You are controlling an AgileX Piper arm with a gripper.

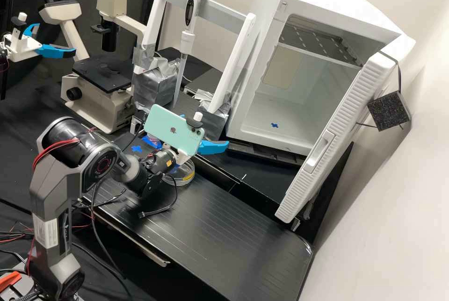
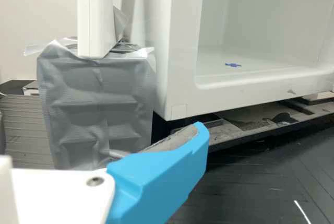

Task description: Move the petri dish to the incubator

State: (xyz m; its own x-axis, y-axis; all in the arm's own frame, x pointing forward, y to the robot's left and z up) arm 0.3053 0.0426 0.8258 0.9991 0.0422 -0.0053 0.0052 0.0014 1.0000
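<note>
The gripper (image 1: 213, 147) was found released, its grey pad (image 2: 176, 140) bare and the opposing finger not in contact with it. It hung over the bench (image 1: 206, 226), left of the incubator (image 1: 262, 130). The petri dish (image 1: 186, 179), clear with a yellow strip at its rim, lay on the bench below the wrist, on the near side of the gripper and partly hidden by the arm. The incubator's door (image 1: 343, 125) stood open to the right, with a blue mark (image 1: 274, 125) on the chamber floor. A microscope (image 1: 104, 74) stood at far left.
</note>
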